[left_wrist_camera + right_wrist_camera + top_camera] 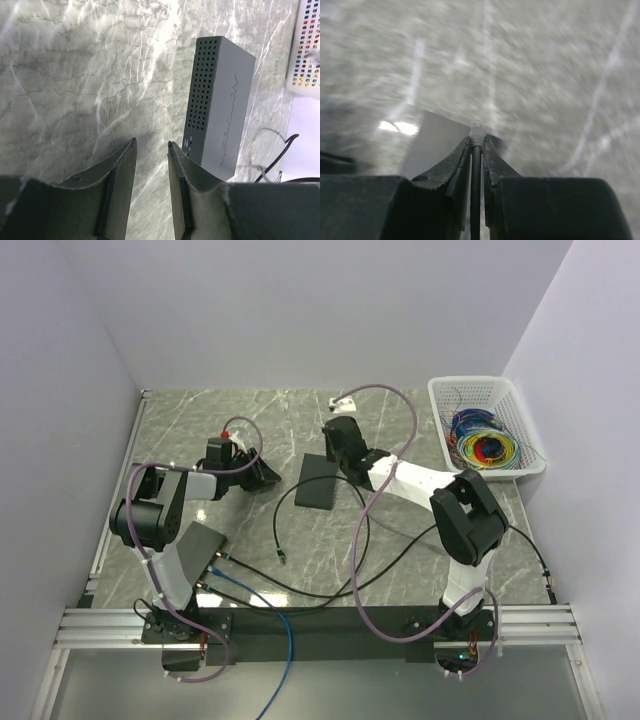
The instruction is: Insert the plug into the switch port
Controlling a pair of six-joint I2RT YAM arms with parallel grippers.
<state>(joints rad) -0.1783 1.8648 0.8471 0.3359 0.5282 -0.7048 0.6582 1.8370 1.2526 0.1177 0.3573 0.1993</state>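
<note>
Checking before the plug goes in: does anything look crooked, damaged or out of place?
Nothing stands out. The switch lies flat on the table, and the plug sits straight in the right tool.

Switch [225, 115] dk grey, dotted vents; plug [477, 131] clear on blk cable [476, 195]; table [250, 415] grey marble.

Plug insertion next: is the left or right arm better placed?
Right. The right pincer is shut on the cable, with the plug sticking out past its tips, near the switch. The left pincer is open and empty beside the switch; at most it could brace it.
</note>
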